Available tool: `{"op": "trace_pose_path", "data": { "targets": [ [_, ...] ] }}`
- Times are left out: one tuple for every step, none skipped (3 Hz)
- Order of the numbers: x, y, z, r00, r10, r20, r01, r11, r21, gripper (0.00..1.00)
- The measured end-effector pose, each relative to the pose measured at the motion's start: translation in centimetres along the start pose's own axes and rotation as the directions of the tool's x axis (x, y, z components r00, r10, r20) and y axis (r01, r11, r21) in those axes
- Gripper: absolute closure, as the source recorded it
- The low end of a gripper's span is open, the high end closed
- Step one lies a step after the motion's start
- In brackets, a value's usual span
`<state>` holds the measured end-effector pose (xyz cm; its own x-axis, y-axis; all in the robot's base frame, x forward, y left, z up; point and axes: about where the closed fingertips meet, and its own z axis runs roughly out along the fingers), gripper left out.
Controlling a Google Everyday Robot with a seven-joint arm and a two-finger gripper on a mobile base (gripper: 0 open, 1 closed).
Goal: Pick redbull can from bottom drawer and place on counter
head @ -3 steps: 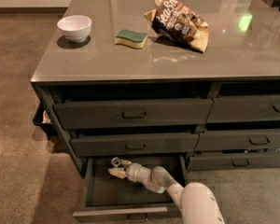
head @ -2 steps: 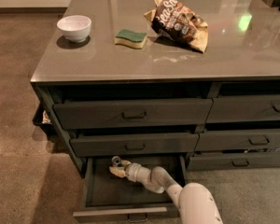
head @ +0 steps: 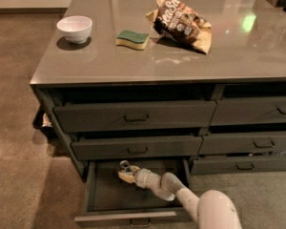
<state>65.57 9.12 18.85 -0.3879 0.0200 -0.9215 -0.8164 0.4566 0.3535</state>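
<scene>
The bottom drawer [head: 102, 194] of the left stack is pulled open. The redbull can [head: 124, 165], small and silvery with a shiny round top, stands in the drawer near its back. My gripper [head: 126, 174] reaches into the drawer from the lower right and is closed on the can, holding it. The white arm [head: 181, 197] crosses the drawer's right half. The glossy grey-brown counter [head: 148, 61] tops the cabinet.
On the counter are a white bowl [head: 75, 28] at the left, a green-and-yellow sponge [head: 132, 38] and a crumpled chip bag [head: 181, 23]. The two drawers above the open one [head: 136, 117] [head: 136, 148] are nearly closed. The right-hand drawer stack [head: 257, 142] is closed.
The gripper has shifted slightly to the right inside the drawer and stays at the can. Nothing on the counter has moved.
</scene>
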Motion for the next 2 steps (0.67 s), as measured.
{"op": "trace_pose_path", "data": {
  "targets": [
    [0.0, 1.6, -3.1, 0.999, -0.012, -0.033, 0.012, 0.9999, -0.007, 1.0],
    [-0.4, 3.4, -6.4, 0.997, -0.026, -0.068, 0.025, 0.9996, -0.012, 1.0]
  ]
}}
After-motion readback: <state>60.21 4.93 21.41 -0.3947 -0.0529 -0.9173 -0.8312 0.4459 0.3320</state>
